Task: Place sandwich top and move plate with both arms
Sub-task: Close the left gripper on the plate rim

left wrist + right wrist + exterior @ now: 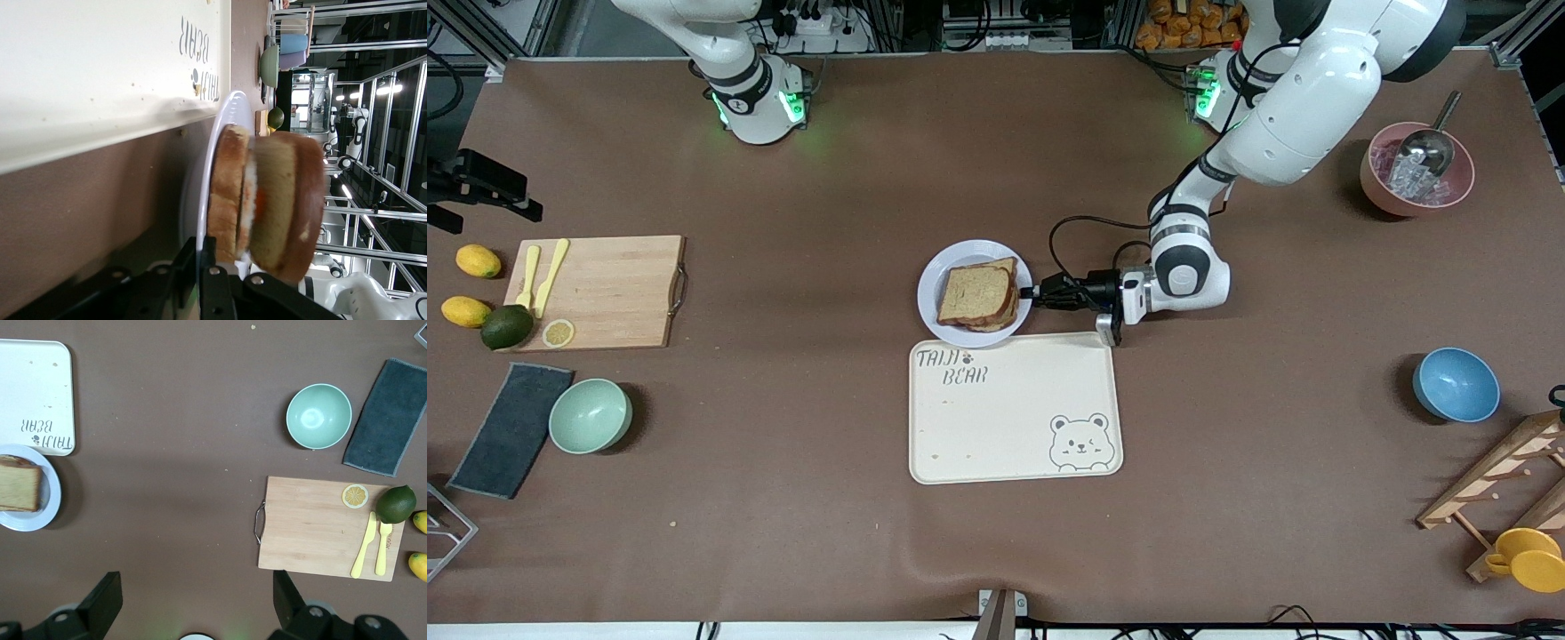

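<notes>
Two white jointed arms with grey-black bands are seen, each rising from a base lit green. The left arm (1280,116) is fitted with a black gripper (1036,292), and looping black cables are run along its wrist, beside a silver collar

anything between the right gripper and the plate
Nothing visible. The right gripper hangs open above bare tabletop, and the brown stretch toward the plate holds nothing. The left gripper is shut on the plate's rim at the end toward the left arm.
</notes>
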